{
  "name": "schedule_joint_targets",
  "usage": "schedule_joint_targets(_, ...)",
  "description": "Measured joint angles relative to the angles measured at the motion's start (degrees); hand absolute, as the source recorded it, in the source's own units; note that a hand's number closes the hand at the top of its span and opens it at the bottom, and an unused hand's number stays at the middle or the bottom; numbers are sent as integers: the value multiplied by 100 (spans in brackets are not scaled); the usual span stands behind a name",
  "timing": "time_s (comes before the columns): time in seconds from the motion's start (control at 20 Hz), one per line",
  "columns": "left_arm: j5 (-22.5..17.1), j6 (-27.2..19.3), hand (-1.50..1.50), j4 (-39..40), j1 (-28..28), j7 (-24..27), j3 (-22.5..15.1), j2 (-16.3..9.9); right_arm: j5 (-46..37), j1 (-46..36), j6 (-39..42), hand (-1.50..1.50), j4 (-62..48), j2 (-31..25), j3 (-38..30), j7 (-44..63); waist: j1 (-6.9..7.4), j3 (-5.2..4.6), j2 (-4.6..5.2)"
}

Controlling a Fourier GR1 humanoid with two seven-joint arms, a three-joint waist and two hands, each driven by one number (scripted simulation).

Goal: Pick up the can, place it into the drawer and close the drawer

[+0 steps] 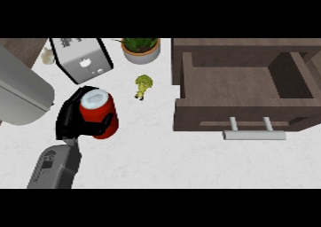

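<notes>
Left hand (76, 122) is wrapping its black fingers and thumb around the red can (97, 113), which is showing its white top and is sitting upright or nearly so in the curl of the hand. Whether the can is resting on the white counter (156, 155) or is being lifted clear of it, I cannot tell from this steep view. The grey forearm is coming in from the lower left. The right hand is not showing anywhere.

Judging progress across the 3 parts of the task: the pick-up looks under way, with the hand closed on the can; placing it is not yet done, and closing is not yet done either. The wooden drawer (245, 84) is standing pulled out at the right, its inside bare as far as the view shows, with its metal handle (255, 134) facing the robot. The can is well apart from the drawer, on the left side of the counter.

Between can and drawer, a small yellow-green figure (143, 86) is lying on the counter, so the carry across will probably need to pass over or in front of it. Behind the can, a toaster (81, 57) and a potted plant (141, 48) are standing near the back edge.
</notes>
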State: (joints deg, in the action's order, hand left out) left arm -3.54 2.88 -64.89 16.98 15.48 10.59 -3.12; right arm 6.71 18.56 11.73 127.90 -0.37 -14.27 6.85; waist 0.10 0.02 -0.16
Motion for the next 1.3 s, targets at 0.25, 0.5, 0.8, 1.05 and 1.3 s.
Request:
schedule_joint_targets(0.25, 197, -369, 150, -769, 279, -696, -347, 126, -85, -112, -40, -150, -212, -58, -2, -152, -9, 0, 3)
schedule_joint_targets(0.5, 332, -807, 150, -1465, 597, -1501, -830, 233, 143, -40, 119, -150, -262, -138, -244, -237, -31, 0, 2)
schedule_joint_targets(0.8, 398, -1420, 150, -1626, 1299, -2276, -1440, 292, 69, -64, 61, -150, -114, -84, -161, -88, -52, 0, 9)
schedule_joint_targets(1.05, 416, -2100, 150, -1309, 2261, -2716, -1915, 305, 22, -157, 36, -150, -121, -80, -187, -59, -91, 0, 15)
schedule_joint_targets(1.3, 335, -2491, 150, -698, 3331, -2987, -2030, 309, 112, -209, 87, -150, -202, -110, -286, -92, -123, 1, 22)
